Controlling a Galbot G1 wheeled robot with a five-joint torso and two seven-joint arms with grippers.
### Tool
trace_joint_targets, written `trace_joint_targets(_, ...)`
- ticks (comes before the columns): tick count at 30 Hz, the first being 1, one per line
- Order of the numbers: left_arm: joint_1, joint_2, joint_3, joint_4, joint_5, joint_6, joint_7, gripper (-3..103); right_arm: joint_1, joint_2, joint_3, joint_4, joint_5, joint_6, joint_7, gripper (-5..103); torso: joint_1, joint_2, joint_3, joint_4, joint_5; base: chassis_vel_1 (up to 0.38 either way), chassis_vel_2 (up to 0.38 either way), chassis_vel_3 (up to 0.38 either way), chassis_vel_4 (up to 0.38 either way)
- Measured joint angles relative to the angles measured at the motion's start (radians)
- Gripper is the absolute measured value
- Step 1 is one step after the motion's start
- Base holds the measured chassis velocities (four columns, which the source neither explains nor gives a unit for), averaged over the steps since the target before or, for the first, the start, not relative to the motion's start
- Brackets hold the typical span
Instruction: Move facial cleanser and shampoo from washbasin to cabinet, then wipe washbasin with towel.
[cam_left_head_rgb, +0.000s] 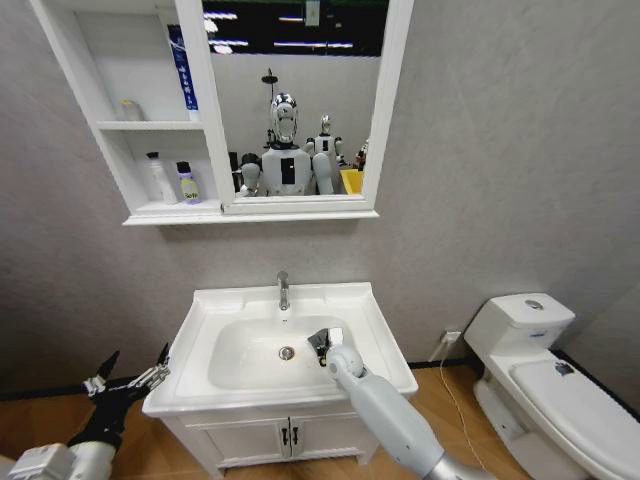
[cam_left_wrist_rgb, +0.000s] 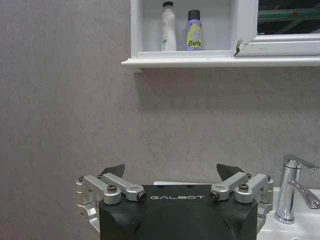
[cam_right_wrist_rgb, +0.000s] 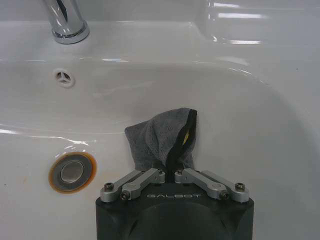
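Grey towel (cam_right_wrist_rgb: 162, 140) pinched tight in the right gripper (cam_right_wrist_rgb: 171, 172), arm reaching down into the washbasin (cam_left_head_rgb: 200, 310) bowl, cloth against the white ceramic beside the drain (cam_right_wrist_rgb: 72, 171). Left gripper (cam_left_head_rgb: 130, 375) hangs wide open off the basin's left edge. Up on the cabinet (cam_left_wrist_rgb: 175, 61), two bottles (cam_left_wrist_rgb: 169, 26) stand side by side.

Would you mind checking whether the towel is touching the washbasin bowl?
Touching: the right wrist view shows the towel, held in the right gripper, pressed against the washbasin bowl.
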Motion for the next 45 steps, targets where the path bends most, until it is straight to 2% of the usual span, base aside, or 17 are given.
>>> trace_joint_targets(32,0.000,0.000,0.000,0.000,0.000,0.000,0.000,100,0.041,0.079,-0.080,-0.078,-0.016,0.016,-0.084,3,0.000,0.000,0.000,0.0000,0.0000,0.000,0.000,0.000,0.000)
trace_joint_targets(45,0.000,0.000,0.000,0.000,0.000,0.000,0.000,100,0.045,0.164,-0.109,-0.114,-0.009,0.046,-0.134,3,0.000,0.000,0.000,0.0001,0.0000,0.000,0.000,0.000,0.000)
